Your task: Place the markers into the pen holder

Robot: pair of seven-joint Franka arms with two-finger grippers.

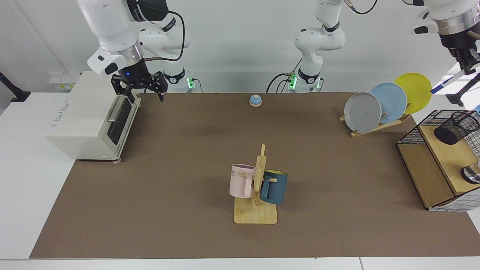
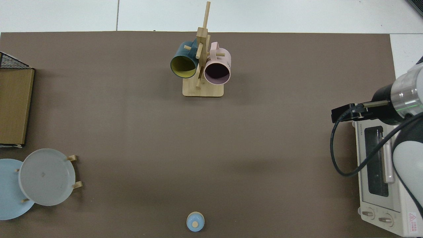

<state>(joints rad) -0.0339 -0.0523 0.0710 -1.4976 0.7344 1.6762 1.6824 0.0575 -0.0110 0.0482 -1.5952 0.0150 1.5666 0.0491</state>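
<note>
Left gripper [image 1: 468, 69]: high above the pen holder [image 1: 456, 128], jaws clamped on a marker [image 1: 445, 83] that slants down with its blue cap lowest, well clear of the holder's rim. Pen holder: black mesh cup, upright, on the wooden shelf [image 1: 448, 157] inside the wire basket [image 1: 414, 131]. Right gripper [image 1: 143, 90]: waiting far from the pen holder, over the toaster oven [image 1: 86, 116] door, jaws spread wide and empty.

The toaster oven [image 2: 383, 172] front reads "TOSHIBA"; other lettering is illegible
</note>
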